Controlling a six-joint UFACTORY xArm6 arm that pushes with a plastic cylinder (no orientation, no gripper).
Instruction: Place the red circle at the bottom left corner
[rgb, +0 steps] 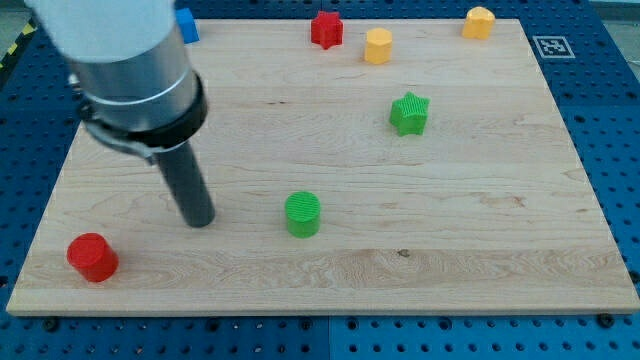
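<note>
The red circle lies on the bench close to its near left corner, with only a small strip of bare wood between it and the left and near edges. We judge that the task is almost finished, or finished already.

My tip rests on the wood to the right of the red circle and a little farther back, clearly apart from it and not touching. The green circle stands to the right of my tip, also apart.

We have no hand that opens or closes; the arm ends only in a straight rod, so nothing can be gripped and we can only push.

The red circle looks like a small, stiff, light block with a flat base, so we expect it to slide easily on the smooth wood. Because its side is round, a push that is off the centre may let it roll away around the rod. If one more push is needed, we would touch its far right side, in line with its middle, and push gently toward the corner, so that it does not go over the edge.

The other blocks are far away and do not disturb.
</note>
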